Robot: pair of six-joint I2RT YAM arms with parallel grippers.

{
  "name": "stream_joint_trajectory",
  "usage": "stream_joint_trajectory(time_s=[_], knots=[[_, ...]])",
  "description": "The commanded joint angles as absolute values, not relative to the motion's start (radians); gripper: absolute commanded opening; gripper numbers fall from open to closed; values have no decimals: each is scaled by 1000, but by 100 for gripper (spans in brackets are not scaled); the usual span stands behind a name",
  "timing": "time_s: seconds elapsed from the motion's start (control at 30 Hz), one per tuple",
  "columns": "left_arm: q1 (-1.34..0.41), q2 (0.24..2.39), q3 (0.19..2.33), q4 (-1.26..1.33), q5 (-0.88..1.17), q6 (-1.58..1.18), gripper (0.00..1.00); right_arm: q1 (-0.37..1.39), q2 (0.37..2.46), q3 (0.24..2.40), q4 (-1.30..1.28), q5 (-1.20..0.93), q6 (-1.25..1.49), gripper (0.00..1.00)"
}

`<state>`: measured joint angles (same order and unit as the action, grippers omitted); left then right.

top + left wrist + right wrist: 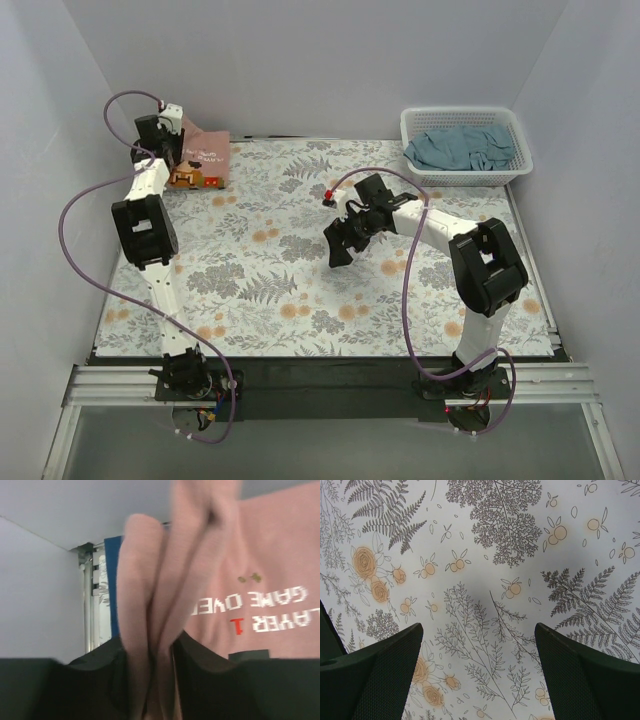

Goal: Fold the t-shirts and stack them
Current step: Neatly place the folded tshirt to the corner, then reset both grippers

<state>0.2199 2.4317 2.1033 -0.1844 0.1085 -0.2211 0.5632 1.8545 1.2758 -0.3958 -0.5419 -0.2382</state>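
My left gripper (152,690) pinches a bunched fold of the pink shirt (205,158) at the far left corner, probably to settle it on the stack (a navy shirt (112,580) peeks out beside it); my right gripper (479,670) hangs spread and empty over the tablecloth (485,555), free for the grey-teal shirt (460,148) in the basket (420,125)

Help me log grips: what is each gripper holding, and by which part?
The left gripper pinches a bunched fold of the pink t-shirt beside its print; the right gripper, open over the table cloth, holds nothing.
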Motion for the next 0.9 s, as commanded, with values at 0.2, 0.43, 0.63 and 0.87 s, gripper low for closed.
stream_joint_trajectory(time_s=[0.2, 0.43, 0.63, 0.87], knots=[[233, 2277, 2169, -169, 31, -284, 78, 537, 1801, 1336, -465, -456, -308, 98], [226, 2076, 2114, -357, 155, -403, 81, 450, 1674, 1302, -471, -439, -319, 98], [178, 1913, 2007, -546, 339, -495, 82, 302, 1554, 1264, -471, -466, -298, 98], [51, 1844, 1846, -748, 509, -653, 84, 178, 1430, 1204, -471, -433, -238, 98]])
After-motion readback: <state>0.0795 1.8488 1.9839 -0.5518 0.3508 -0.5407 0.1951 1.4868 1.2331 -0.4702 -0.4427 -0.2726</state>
